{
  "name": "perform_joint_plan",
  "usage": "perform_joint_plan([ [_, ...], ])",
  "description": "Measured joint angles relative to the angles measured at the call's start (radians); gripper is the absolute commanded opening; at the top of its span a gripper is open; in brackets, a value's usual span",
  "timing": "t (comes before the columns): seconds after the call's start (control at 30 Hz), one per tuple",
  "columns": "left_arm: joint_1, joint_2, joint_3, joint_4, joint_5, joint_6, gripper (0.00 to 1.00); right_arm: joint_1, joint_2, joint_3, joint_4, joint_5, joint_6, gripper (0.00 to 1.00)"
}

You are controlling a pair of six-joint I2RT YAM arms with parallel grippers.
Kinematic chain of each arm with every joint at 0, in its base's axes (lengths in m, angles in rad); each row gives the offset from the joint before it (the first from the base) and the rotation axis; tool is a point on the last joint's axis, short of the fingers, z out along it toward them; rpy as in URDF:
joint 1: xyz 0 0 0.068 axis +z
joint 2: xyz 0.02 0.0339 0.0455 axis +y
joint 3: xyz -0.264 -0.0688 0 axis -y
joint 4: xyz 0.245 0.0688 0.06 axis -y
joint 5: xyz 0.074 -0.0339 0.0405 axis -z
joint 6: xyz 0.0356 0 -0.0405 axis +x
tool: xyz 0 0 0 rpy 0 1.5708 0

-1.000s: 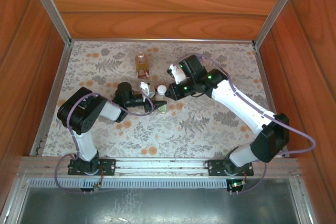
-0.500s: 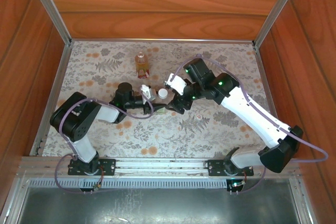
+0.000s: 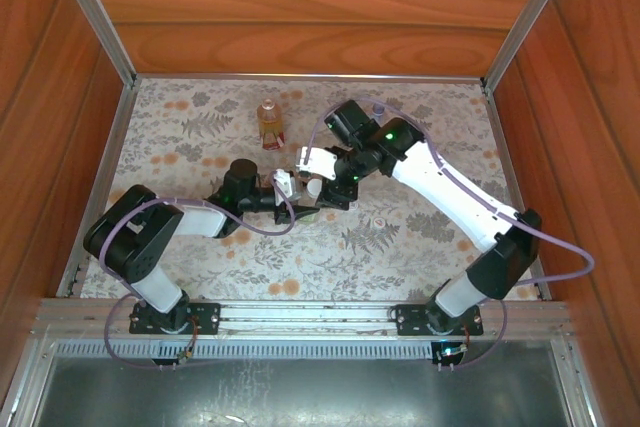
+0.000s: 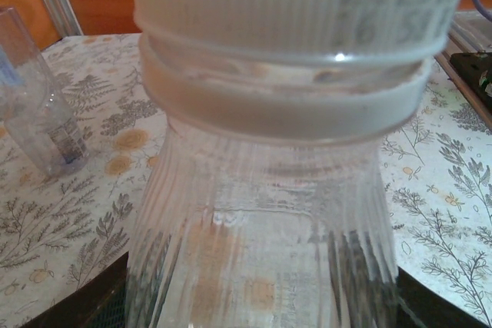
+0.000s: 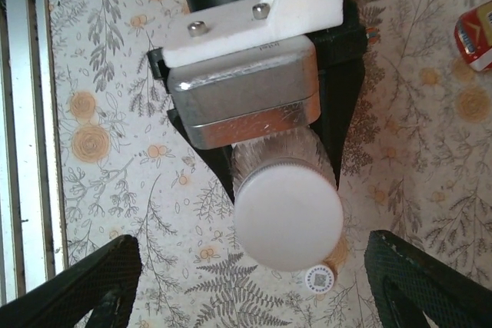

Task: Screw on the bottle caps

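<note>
Cloth [image 3: 420,237]: pale cream, grey fern sprigs, orange flower blots
Cap [image 5: 288,217]: plain white, finely ridged rim
Ribbed bottle [image 4: 261,228]: clear, vertical flutes, the orange print showing through
Second bottle [image 4: 38,105]: bluish, see-through
Amber bottle [image 3: 269,122]: amber, red-and-yellow label
My right fingers [image 5: 84,286]: black, fine mesh texture
My right arm [image 3: 450,192]: white shell, black joints
Cable [image 3: 575,267]: purple
Walls [image 3: 300,17]: reddish-brown wood grain

my left gripper holds a ribbed clear bottle [image 4: 261,228] over the middle of the table [image 3: 420,237], a wide white ribbed cap [image 5: 288,217] sitting on its neck. a plain clear bottle [image 4: 42,124] stands near it. the amber bottle [image 3: 268,122] stands upright toward the far edge. a small white cap [image 5: 318,277] lies just beside the ribbed one.
</note>
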Motion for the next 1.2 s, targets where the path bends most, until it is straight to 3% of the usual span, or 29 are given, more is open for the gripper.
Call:
perform_joint_plan([
  [0.23, -0.005, -0.007, 0.0, -0.013, 0.0, 0.002, 0.52, 0.006, 0.064, 0.011, 0.009, 0.009, 0.016, 0.64],
  [0.47, -0.005, -0.014, 0.0, -0.032, 0.016, -0.018, 0.52, 0.005, 0.073, 0.011, 0.029, 0.011, 0.04, 0.34],
  [0.63, -0.005, -0.032, 0.0, -0.058, 0.021, -0.038, 0.59, 0.006, 0.068, 0.007, 0.035, 0.007, 0.048, 0.34],
  [0.77, -0.005, -0.051, 0.0, -0.065, 0.024, -0.052, 0.72, 0.006, 0.049, -0.001, 0.045, 0.001, 0.055, 0.34],
  [1.2, -0.005, -0.089, 0.0, -0.058, 0.042, -0.089, 0.73, -0.018, -0.085, -0.091, 0.101, -0.041, 0.058, 0.33],
])
